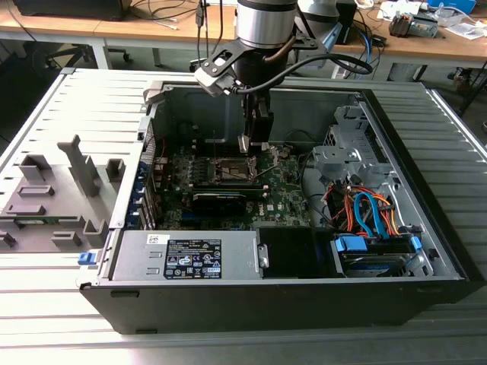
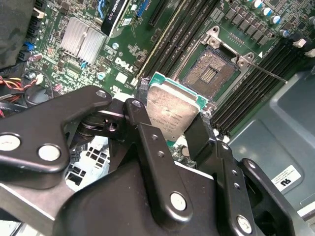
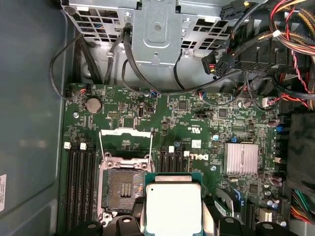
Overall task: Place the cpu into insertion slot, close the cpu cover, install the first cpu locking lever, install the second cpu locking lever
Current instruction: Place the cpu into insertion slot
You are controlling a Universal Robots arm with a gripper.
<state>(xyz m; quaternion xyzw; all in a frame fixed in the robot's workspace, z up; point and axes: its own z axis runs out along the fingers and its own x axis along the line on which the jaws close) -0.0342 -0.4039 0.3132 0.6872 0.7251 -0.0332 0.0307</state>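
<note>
Cpu [image 2: 172, 110] pinched in the gripper [image 1: 253, 143], hanging just beside the open insertion slot [image 3: 125, 189]
Down inside the opened computer case [image 1: 266, 304], two black fingers [image 2: 147, 142] clamped on opposite edges of the chip, silver top showing in both wrist views; it's above the green motherboard [image 3: 197, 113], not seated yet, and the cpu cover [image 3: 123, 132] stands flipped up off the socket, dark pin field bare, with memory slots [image 3: 81, 182] running along either side of it
</note>
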